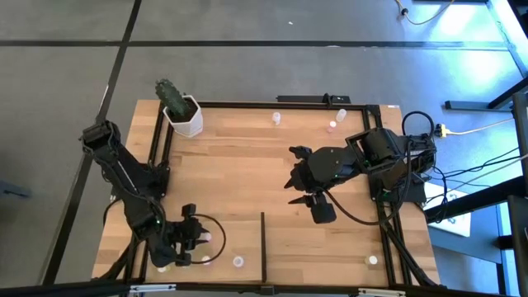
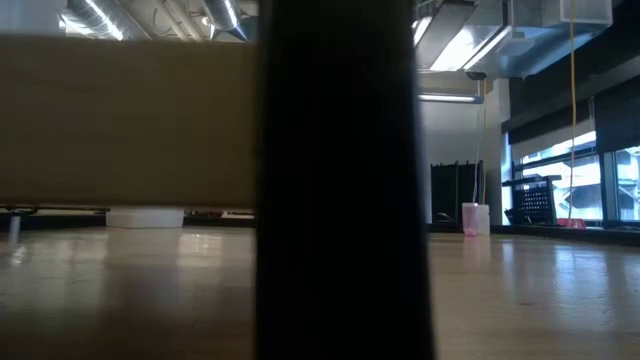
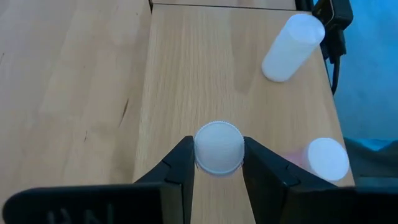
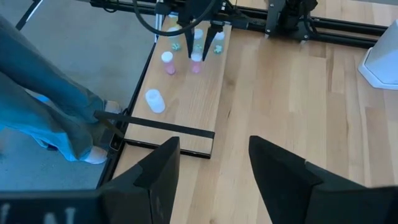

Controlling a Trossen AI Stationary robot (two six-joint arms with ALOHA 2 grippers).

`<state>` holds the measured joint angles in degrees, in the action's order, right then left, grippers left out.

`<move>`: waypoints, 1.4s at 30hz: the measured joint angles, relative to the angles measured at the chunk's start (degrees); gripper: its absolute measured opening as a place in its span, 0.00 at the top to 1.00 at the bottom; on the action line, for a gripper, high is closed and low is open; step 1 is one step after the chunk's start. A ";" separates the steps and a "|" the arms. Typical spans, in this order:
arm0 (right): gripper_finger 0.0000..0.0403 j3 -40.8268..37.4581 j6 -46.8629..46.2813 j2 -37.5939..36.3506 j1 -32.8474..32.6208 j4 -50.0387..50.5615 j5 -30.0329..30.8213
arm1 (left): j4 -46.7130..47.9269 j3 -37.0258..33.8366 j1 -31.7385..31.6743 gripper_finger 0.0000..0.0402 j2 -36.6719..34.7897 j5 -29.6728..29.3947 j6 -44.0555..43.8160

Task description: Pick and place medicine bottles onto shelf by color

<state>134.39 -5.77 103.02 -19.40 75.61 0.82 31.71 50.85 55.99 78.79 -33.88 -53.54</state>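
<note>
Gripping a white-capped bottle (image 3: pixel 218 147) upright between our left gripper's (image 3: pixel 218 163) fingers, we are holding it over the shelf (image 3: pixel 186 74), beside a second standing bottle (image 3: pixel 328 158), likely to group them by color. Farther along, one clear bottle (image 3: pixel 290 47) is standing upright. Our right gripper (image 1: pixel 302 183) is waiting mid-table, jaws parted and empty. Beyond, we are seeing pale wood tabletop (image 1: pixel 239 165) and grey floor (image 1: pixel 247 25).
</note>
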 joint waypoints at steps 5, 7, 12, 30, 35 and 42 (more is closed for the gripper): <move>0.52 0.00 0.03 0.00 0.00 -0.01 0.00 | -0.25 0.00 0.00 0.75 0.39 -0.05 0.08; 0.52 0.00 -0.03 0.00 0.00 0.00 0.02 | -0.17 0.00 0.12 0.75 1.24 -0.03 0.06; 0.52 0.00 -0.04 0.00 0.00 -0.02 0.02 | -1.71 0.00 0.31 0.75 2.47 -0.13 0.02; 0.52 0.00 0.09 0.00 0.00 -0.04 0.02 | -4.58 -2.31 0.28 0.75 2.64 -0.07 -1.88; 0.52 0.00 0.08 0.00 0.00 -0.04 0.02 | -5.86 -2.69 0.16 0.75 2.64 -0.09 -1.86; 0.52 0.00 0.05 0.00 0.00 -0.04 0.02 | -5.23 -2.69 0.13 0.74 2.64 -0.25 -1.86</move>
<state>134.39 -5.72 103.02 -19.40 75.57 0.84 26.48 48.16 56.12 81.43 -34.13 -55.40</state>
